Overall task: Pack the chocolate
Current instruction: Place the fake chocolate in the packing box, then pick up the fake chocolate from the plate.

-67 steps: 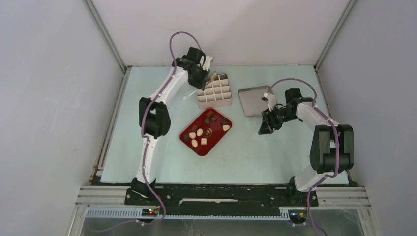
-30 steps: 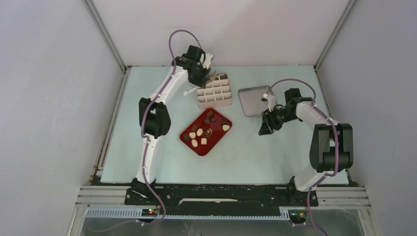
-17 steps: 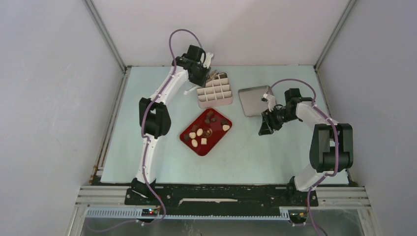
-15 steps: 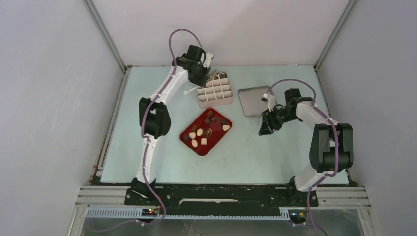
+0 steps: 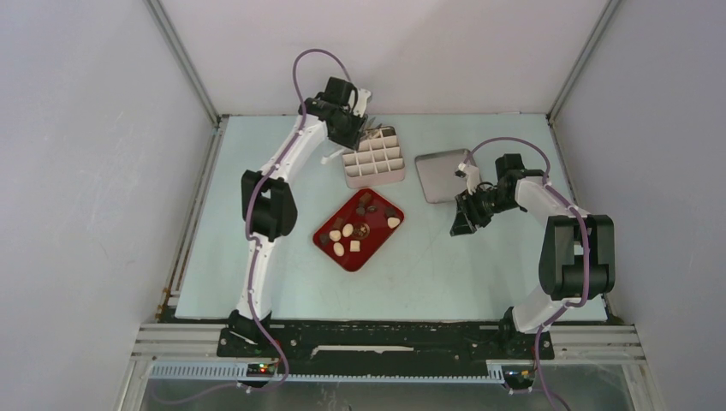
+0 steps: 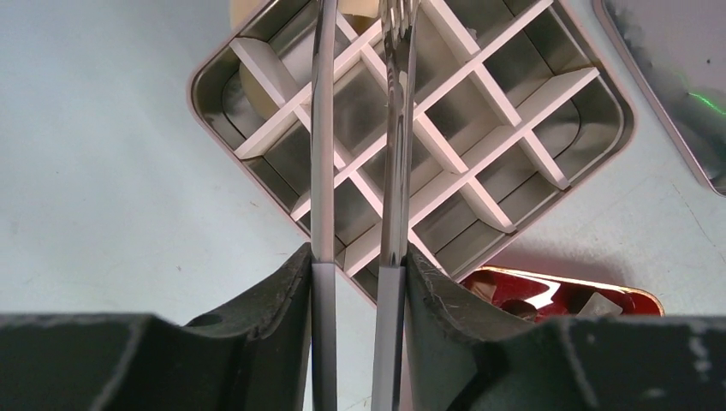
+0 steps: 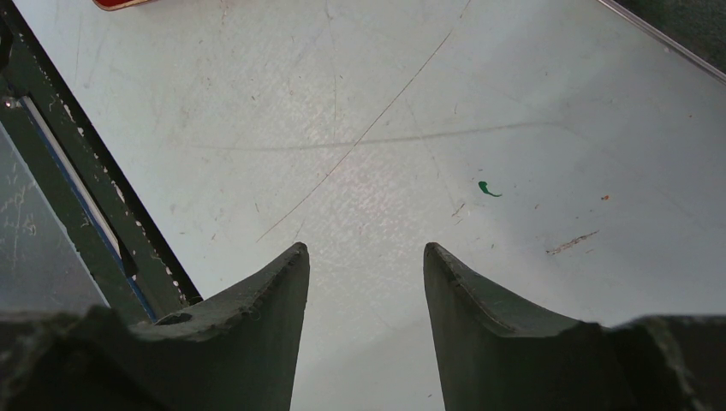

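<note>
The left arm has drawn back a touch toward the worktop's far edge. The left end effector (image 6: 355, 276) is clamped on a pair of metal tongs (image 6: 395, 154) above the divided tin (image 5: 375, 178) — the tong tips run out of view. The chocolate (image 5: 348, 229) lies on the red tray (image 5: 370, 253) mid-worktop. Toward the right edge, the right end effector (image 7: 365, 253) hovers with jaws parted — nothing between them.

Two slim white arms (image 5: 287, 158) carried bulky black joints (image 5: 270, 205), looping purple cables (image 5: 313, 53) and matte-black, wedge-shaped gripper fingers (image 7: 257, 317).
</note>
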